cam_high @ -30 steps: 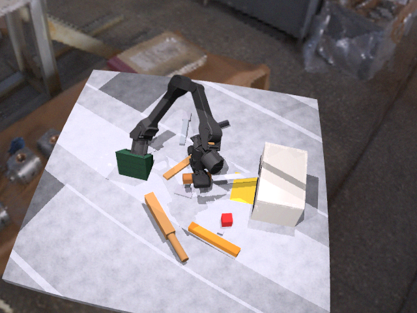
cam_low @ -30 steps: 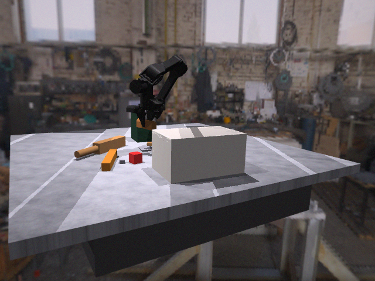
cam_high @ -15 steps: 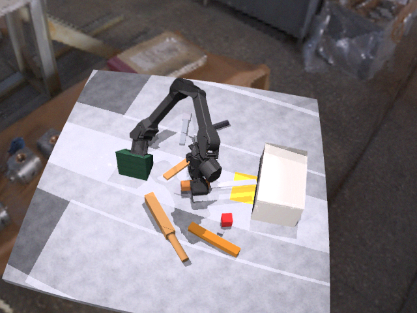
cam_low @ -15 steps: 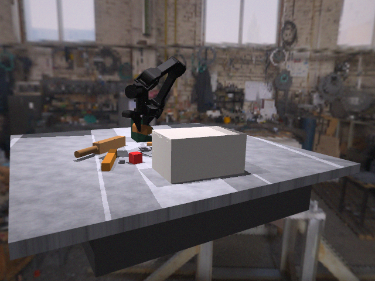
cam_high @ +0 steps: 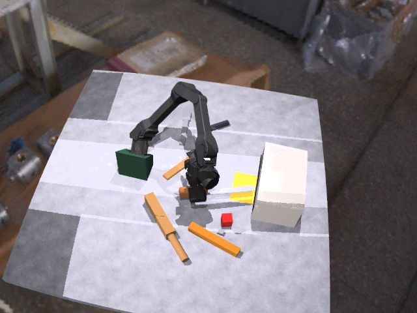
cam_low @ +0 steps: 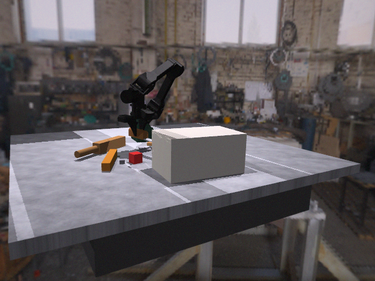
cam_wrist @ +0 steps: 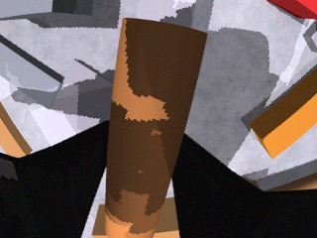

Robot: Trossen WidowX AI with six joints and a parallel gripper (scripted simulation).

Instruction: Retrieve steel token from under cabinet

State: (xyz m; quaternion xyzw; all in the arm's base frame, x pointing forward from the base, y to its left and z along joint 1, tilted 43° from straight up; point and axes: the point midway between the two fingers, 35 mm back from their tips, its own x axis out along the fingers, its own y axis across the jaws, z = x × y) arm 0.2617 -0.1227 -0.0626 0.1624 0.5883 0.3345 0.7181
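My gripper point(cam_high: 197, 194) point(cam_low: 136, 133) point(cam_wrist: 143, 134) is shut on an orange-brown wooden handle point(cam_high: 183, 192) point(cam_low: 143, 133) point(cam_wrist: 149, 64) and holds it over the table left of the cabinet. The cream cabinet point(cam_high: 283, 177) point(cam_low: 205, 157) stands at the right. The yellow marked area point(cam_high: 244, 179) lies before its left side. A pale strip point(cam_high: 243, 189) crosses it between gripper and cabinet; I cannot tell whether it belongs to the handle. The token is not recognisable, and the vent slots do not show.
A paddle-shaped orange piece point(cam_high: 159, 217) point(cam_low: 110, 143), an orange bar point(cam_high: 214, 238) point(cam_low: 109, 160), a red cube point(cam_high: 226, 219) point(cam_low: 135, 157) and a small grey block point(cam_high: 221, 232) point(cam_low: 122, 161) lie in front. An orange stick point(cam_high: 174, 169) and a dark bar point(cam_high: 221, 125) lie behind.
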